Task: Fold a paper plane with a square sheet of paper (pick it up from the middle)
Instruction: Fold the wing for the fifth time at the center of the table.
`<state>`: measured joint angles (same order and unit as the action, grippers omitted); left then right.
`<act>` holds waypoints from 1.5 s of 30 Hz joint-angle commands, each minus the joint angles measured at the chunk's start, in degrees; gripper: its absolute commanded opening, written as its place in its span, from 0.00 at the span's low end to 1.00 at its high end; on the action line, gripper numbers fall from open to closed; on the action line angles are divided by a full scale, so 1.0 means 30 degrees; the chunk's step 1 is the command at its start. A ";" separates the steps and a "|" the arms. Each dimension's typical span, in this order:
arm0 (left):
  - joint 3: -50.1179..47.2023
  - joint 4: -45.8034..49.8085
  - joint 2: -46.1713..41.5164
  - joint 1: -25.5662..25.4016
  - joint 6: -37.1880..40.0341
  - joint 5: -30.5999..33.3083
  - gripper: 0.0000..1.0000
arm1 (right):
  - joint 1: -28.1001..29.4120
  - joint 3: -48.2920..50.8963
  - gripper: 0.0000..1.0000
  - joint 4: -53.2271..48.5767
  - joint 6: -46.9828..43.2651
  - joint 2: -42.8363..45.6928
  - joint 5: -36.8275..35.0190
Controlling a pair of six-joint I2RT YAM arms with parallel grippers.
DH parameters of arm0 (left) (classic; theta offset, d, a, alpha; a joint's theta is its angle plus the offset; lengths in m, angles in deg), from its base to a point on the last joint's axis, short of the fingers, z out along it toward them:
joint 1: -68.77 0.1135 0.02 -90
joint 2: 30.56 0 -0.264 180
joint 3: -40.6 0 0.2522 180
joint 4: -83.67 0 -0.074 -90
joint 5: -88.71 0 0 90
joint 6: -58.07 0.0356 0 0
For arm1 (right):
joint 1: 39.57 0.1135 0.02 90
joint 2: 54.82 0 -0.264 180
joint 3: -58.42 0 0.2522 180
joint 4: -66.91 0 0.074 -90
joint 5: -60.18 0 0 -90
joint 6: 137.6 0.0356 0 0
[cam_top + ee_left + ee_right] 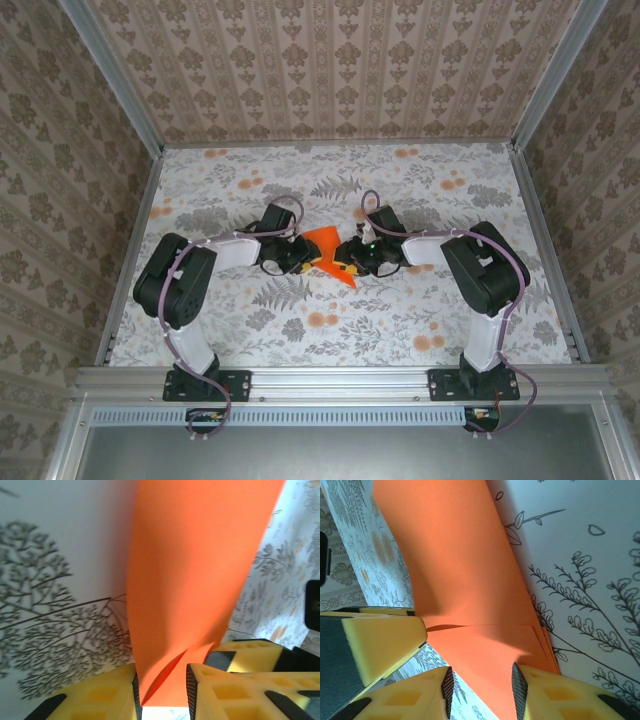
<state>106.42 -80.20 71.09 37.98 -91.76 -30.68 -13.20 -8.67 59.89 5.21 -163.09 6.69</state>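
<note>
The orange sheet of paper, folded into a pointed, layered shape, sits at the table's middle between both grippers. My left gripper comes at it from the left. In the left wrist view the paper rises as two layers in a narrow V between the pads, with the gripper open around it. My right gripper meets it from the right. There the paper lies flat with stacked edges, and the gripper is open, its right pad at the paper's edge.
The floral tablecloth covers the table inside metal rails and patterned walls. The grippers nearly touch: the left one's yellow finger shows in the right wrist view, and the right one's finger in the left wrist view.
</note>
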 commanded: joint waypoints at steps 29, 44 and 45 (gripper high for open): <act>0.0464 -0.1438 0.0030 -0.0337 -0.1326 -0.1609 0.01 | 0.4293 0.0914 0.63 -0.4799 -1.1966 0.6255 -1.4201; 0.0621 -0.1025 -0.0234 -0.0460 -0.1592 -0.1352 0.01 | 0.7894 -0.0246 0.60 -0.3663 -1.3656 0.2804 -1.9379; 0.0630 -0.0944 -0.0249 -0.0475 -0.1589 -0.1352 0.01 | 0.7951 -0.0283 0.59 -0.3481 -1.3814 0.2643 -1.9602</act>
<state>107.07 -84.57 71.13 37.13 -95.41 -34.74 9.97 -7.62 47.52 -34.02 -153.96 -47.51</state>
